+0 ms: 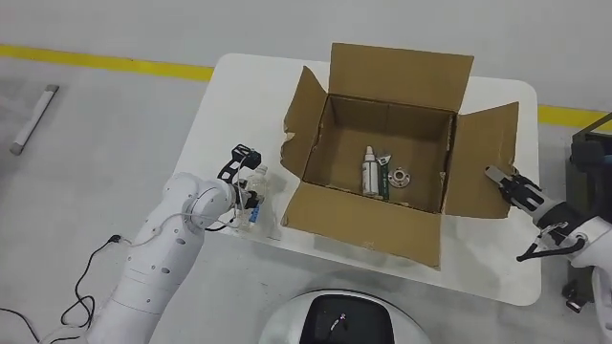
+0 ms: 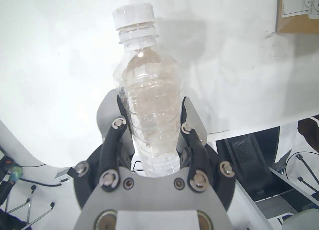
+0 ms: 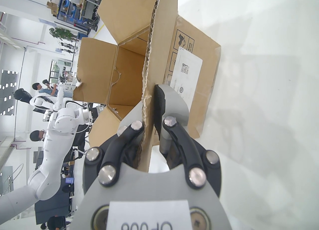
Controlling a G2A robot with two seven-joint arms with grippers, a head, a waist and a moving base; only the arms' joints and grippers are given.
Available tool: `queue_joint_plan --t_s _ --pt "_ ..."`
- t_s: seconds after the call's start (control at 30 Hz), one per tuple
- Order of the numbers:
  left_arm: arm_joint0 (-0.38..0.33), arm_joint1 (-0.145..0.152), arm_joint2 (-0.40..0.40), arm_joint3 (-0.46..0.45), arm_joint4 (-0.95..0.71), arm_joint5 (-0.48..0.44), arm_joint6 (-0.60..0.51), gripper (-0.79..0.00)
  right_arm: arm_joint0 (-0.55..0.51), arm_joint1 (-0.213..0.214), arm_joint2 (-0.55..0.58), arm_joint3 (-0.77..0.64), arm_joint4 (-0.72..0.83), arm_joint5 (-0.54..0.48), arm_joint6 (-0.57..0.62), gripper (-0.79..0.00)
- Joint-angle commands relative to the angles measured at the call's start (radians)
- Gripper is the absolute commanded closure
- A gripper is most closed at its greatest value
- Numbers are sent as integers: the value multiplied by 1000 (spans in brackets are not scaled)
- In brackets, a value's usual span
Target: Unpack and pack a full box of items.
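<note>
Left gripper [image 2: 152, 109] clamped on clear white-capped plastic bottle [image 2: 147, 74], left of brown cardboard box [image 1: 363, 215], right gripper [image 3: 149, 104] pinching right flap [image 1: 483, 158]

The cardboard box [image 1: 363, 225] is plain brown, with a white printed label [image 3: 187, 71] on one side. The water bottle [image 2: 149, 106] is clear with a white cap [image 2: 133, 18]. The left gripper [image 2: 152, 102] is black and grey. The table [image 1: 239, 86] is white; a yellow line [image 1: 96, 62] crosses the grey floor [image 1: 96, 0].
</note>
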Motion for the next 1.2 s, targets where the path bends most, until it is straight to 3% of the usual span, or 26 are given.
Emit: queue_joint_plan --t_s 0.0,0.07,0.1,0.13,0.17,0.2,0.23,0.27,0.57,0.77,0.9,0.93,0.97,1.0,1.17 --pt "-3 -1 6 15 0 -1 6 0 -3 1 0 -2 1 5 -3 0" --pt "-6 -1 8 21 -3 0 9 0 -7 2 -2 -7 4 9 -6 0" --pt "-8 -1 8 23 -6 0 7 -151 -9 2 -3 -10 4 11 -8 0" --pt "-9 -1 8 21 -8 0 5 -686 -11 3 -5 -13 6 11 -8 0" --pt "-10 0 9 21 -11 -7 -1 -785 -13 3 -6 -15 4 11 -8 -135" --pt "-13 0 9 17 -8 -9 -5 -785 -14 4 -6 -16 0 11 -8 -308" --pt "-15 1 8 10 -9 -10 -5 -785 -15 5 -7 -19 0 12 -7 -603" --pt "-13 1 3 4 -20 -10 -6 -785 -16 5 -6 -23 0 13 -7 -785" --pt "25 19 -46 -113 -47 -39 -32 -785 -25 11 36 -72 -5 30 -27 -785" --pt "88 35 -138 -246 -114 0 -26 -785 -23 7 110 -184 45 57 -118 -785" --pt "132 45 -191 -342 -135 18 -8 -785 -16 12 96 -214 2 -28 -118 -767" --pt "140 47 -204 -361 -139 22 0 -785 -10 16 74 -214 -26 -45 -102 -326" --pt "145 49 -215 -377 -142 22 7 -785 -1 19 49 -214 -60 -51 -95 -65" --pt "149 51 -227 -391 -140 25 20 -785 8 23 14 -214 -109 -62 -80 0" --pt "149 60 -281 -430 -143 30 68 -785 66 38 -222 -214 -402 -6 -32 0"
